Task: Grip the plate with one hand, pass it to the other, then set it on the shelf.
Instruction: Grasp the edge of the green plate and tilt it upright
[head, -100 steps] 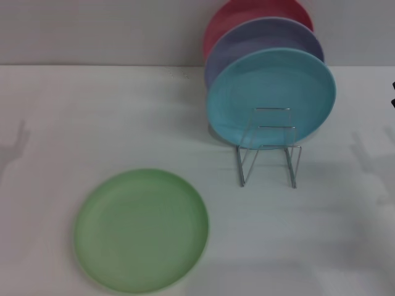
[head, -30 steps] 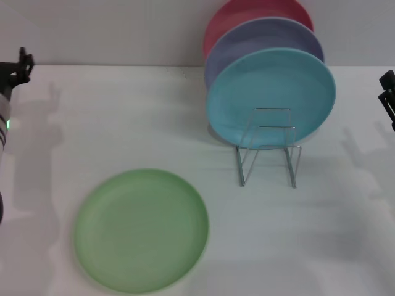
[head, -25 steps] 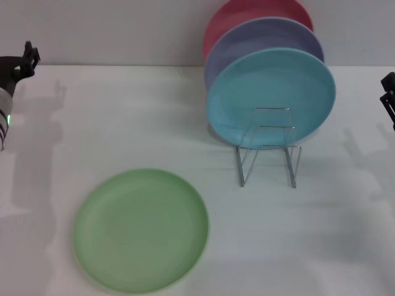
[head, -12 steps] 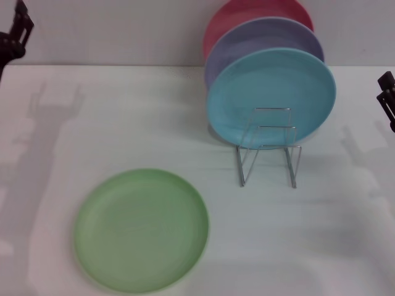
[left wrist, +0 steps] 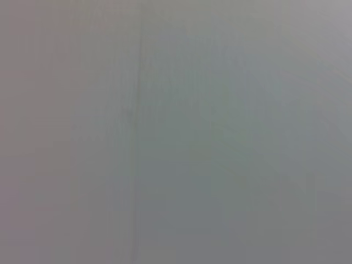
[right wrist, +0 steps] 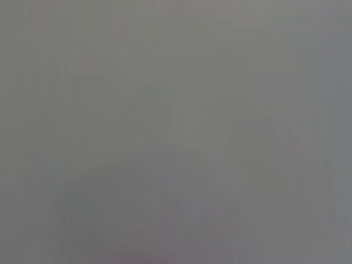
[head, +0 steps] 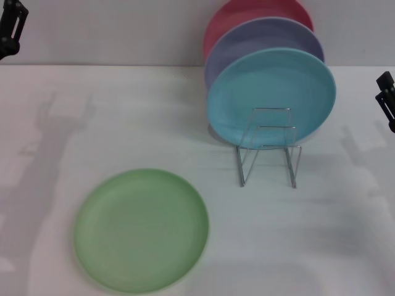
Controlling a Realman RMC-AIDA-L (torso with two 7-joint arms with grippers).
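The light green plate lies flat on the white table at the front left in the head view. The silver wire rack stands right of centre, with its front loops bare. My left gripper shows only as black fingers at the far upper left, high and far from the plate. My right gripper shows only as a black tip at the right edge, level with the rack. Neither holds anything. Both wrist views show only plain grey.
A turquoise-blue plate, a lavender plate and a pink-red plate stand upright in the rack's rear loops. A grey wall runs behind the white table.
My left gripper has risen and drawn back to the upper left corner, its arm leaving view. My right gripper has barely shifted at the right edge. The green plate has not moved.
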